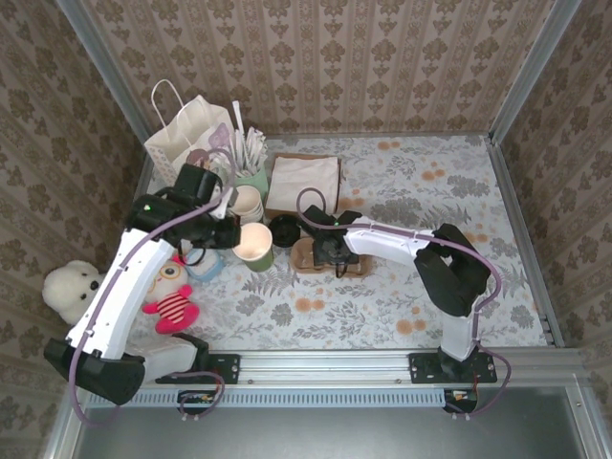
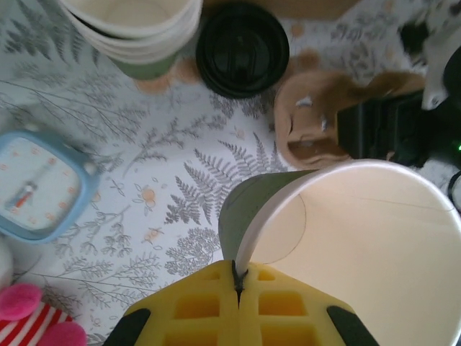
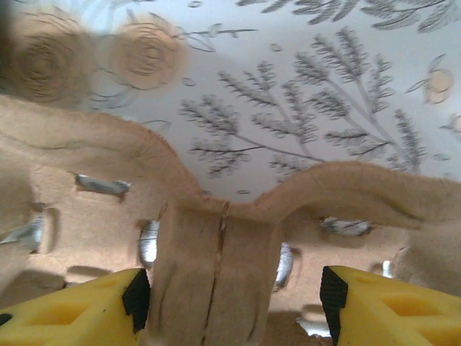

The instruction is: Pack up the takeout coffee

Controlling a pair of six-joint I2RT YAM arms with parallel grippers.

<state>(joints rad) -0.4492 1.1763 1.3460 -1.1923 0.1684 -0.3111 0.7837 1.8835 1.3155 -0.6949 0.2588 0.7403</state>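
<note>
Floral tablecloth (image 1: 459, 191) between wallpapered walls, from above: one loose round black plastic lid lies flat just beside one stack of lidless cream-rimmed cups (image 1: 247, 204) and near one brown cardboard cup carrier (image 1: 308, 256). There the left gripper (image 1: 236, 237) holds one lidless olive paper cup (image 1: 256, 247), and the right gripper (image 1: 330, 251) sits over the carrier.

Left wrist: two yellow fingers (image 2: 288, 310) are pressed together, pinching that cup's rim. The black lid lies apart beyond it.

Right wrist: two yellow fingers (image 3: 79, 310) are spread, straddling the carrier's upright middle fold.
</note>
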